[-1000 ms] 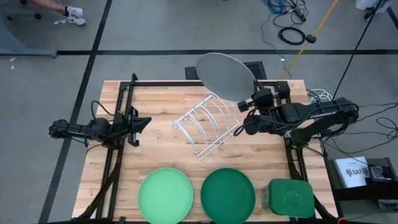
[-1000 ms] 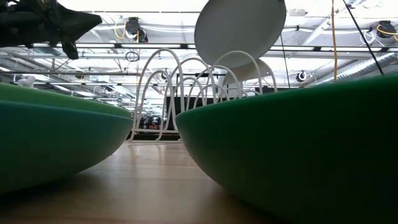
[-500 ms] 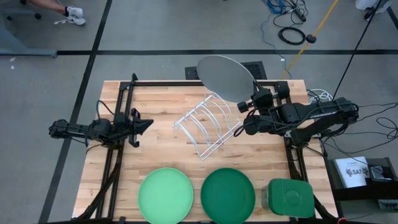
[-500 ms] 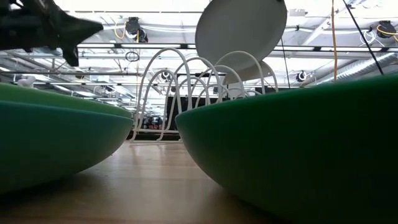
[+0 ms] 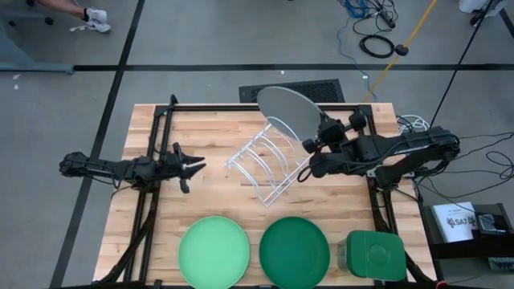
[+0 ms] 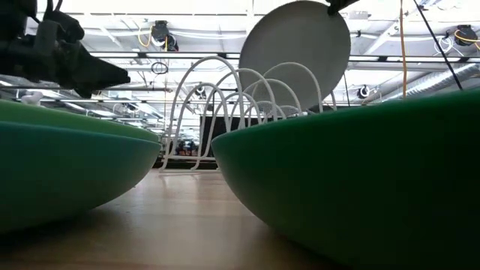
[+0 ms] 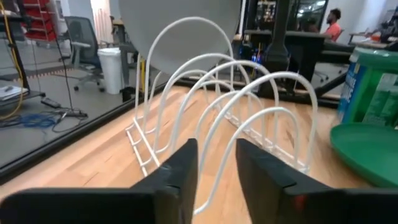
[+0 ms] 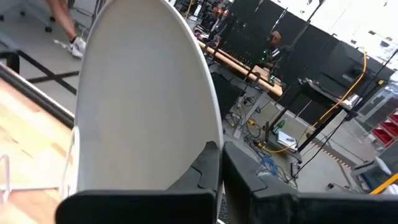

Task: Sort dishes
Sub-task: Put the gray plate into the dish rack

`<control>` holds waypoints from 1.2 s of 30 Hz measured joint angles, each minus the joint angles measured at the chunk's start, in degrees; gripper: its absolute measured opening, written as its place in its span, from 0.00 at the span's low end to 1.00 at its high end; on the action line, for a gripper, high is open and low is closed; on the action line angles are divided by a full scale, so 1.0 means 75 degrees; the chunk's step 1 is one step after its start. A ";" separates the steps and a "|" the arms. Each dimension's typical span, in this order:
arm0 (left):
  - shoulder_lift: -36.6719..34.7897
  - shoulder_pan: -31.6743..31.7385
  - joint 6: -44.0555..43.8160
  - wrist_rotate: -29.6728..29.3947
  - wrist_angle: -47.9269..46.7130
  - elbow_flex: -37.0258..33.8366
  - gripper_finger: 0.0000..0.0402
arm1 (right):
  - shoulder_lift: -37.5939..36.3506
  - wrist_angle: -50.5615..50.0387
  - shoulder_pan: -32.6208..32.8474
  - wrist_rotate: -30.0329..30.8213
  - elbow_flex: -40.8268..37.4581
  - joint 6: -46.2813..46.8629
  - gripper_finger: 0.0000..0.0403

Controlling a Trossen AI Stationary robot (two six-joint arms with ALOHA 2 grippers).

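A grey plate (image 5: 287, 109) stands on edge over the far end of the white wire rack (image 5: 267, 165); it also shows in the low view (image 6: 296, 49). My right gripper (image 5: 312, 140) is shut on it. Its lower edge is hidden among the wires; whether it touches the rack I cannot tell. A light green plate (image 5: 214, 251) and a dark green plate (image 5: 295, 250) lie flat at the near edge. My left gripper (image 5: 197, 165) hovers left of the rack, empty, its fingers a narrow gap apart (image 7: 216, 158). My right gripper pinches the grey plate's rim (image 8: 214, 138) at the plate's right side, one finger on each face. The fingers come from the table's right, about level. The plate stands on edge, tilted, held above the table top.
A green square lidded container (image 5: 376, 255) stands at the near right corner. Black frame rails (image 5: 152, 136) run along the table's left and far sides. Bare wood (image 5: 209, 128) lies between the left gripper and the far edge.
My right gripper has gone down and toward the near-left with the grey plate, bringing it over the rack's far end; the plate has tipped more upright. My left gripper has gone down and toward the right, closer to the rack, and has turned about its own axis.
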 joint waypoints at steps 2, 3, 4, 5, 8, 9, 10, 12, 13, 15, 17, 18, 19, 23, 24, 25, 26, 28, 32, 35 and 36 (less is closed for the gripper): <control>0.0075 0.0000 -0.0033 -0.0005 0.0018 0.0000 0.33 | 0.0094 -0.0163 -0.0001 -0.0037 0.0000 0.0193 0.00; 0.0106 -0.0002 -0.0034 -0.0006 0.0028 0.0000 0.34 | 0.0117 -0.0237 -0.0003 -0.0053 0.0000 0.0280 0.00; 0.0120 -0.0003 -0.0035 -0.0006 0.0020 0.0000 0.35 | 0.0152 -0.0282 -0.0003 -0.0105 0.0000 0.0355 0.00; 0.0126 -0.0003 -0.0035 -0.0006 0.0027 0.0000 0.35 | 0.0197 -0.0335 -0.0012 -0.0149 0.0000 0.0425 0.00; 0.0131 -0.0003 -0.0035 -0.0006 0.0026 0.0000 0.35 | 0.0357 -0.0469 -0.0020 -0.0350 0.0000 0.0564 0.00; 0.0131 -0.0003 -0.0035 -0.0006 0.0025 0.0000 0.35 | 0.0416 -0.0502 -0.0020 -0.0365 0.0000 0.0596 0.00; 0.0131 -0.0003 -0.0035 -0.0007 0.0027 0.0000 0.35 | 0.0492 -0.0508 -0.0020 -0.0377 0.0000 0.0614 0.00; 0.0131 -0.0003 0.0006 -0.0015 0.0070 0.0000 0.35 | 0.0651 -0.0507 -0.0020 -0.0498 0.0000 0.0641 0.00; 0.0131 -0.0003 0.0004 -0.0033 0.0090 0.0000 0.35 | 0.0748 -0.0514 -0.0041 -0.0584 0.0000 0.0689 0.00; 0.0131 -0.0003 0.0006 -0.0079 0.0173 0.0000 0.35 | 0.0932 -0.0549 -0.0074 -0.0738 0.0000 0.0754 0.00; 0.0131 -0.0003 0.0006 -0.0100 0.0211 0.0000 0.35 | 0.1107 -0.0626 -0.0106 -0.0758 0.0000 0.0882 0.00; 0.0131 -0.0003 0.0009 -0.0101 0.0203 0.0000 0.35 | 0.1183 -0.0668 -0.0114 -0.0780 0.0000 0.0951 0.00; 0.0131 -0.0003 0.0007 -0.0102 0.0206 0.0000 0.35 | 0.1252 -0.0707 -0.0120 -0.0837 0.0000 0.1022 0.00; 0.0131 -0.0003 0.0012 -0.0106 0.0200 0.0000 0.35 | 0.1476 -0.0916 -0.0169 -0.1099 0.0000 0.1337 0.00; 0.0131 -0.0003 0.0012 -0.0106 0.0197 0.0000 0.35 | 0.1489 -0.0962 -0.0167 -0.1169 0.0000 0.1403 0.00; 0.0131 -0.0003 0.0012 -0.0106 0.0186 0.0000 0.35 | 0.1519 -0.1017 -0.0164 -0.1221 0.0000 0.1494 0.00; 0.0131 -0.0003 0.0012 -0.0106 0.0191 0.0000 0.35 | 0.1553 -0.1058 -0.0163 -0.1259 0.0000 0.1559 0.00; 0.0131 -0.0003 0.0015 -0.0106 0.0188 0.0000 0.35 | 0.1625 -0.1224 -0.0166 -0.1371 0.0000 0.1738 0.00; 0.0131 -0.0003 0.0018 -0.0108 0.0189 0.0000 0.35 | 0.1794 -0.1542 -0.0182 -0.1638 -0.0001 0.2085 0.00; 0.0131 -0.0003 0.0020 -0.0115 0.0189 0.0000 0.35 | 0.1937 -0.1729 -0.0215 -0.1727 0.0000 0.2307 0.00; 0.0131 -0.0003 0.0019 -0.0117 0.0192 0.0000 0.35 | 0.1968 -0.1786 -0.0221 -0.1718 0.0000 0.2346 0.00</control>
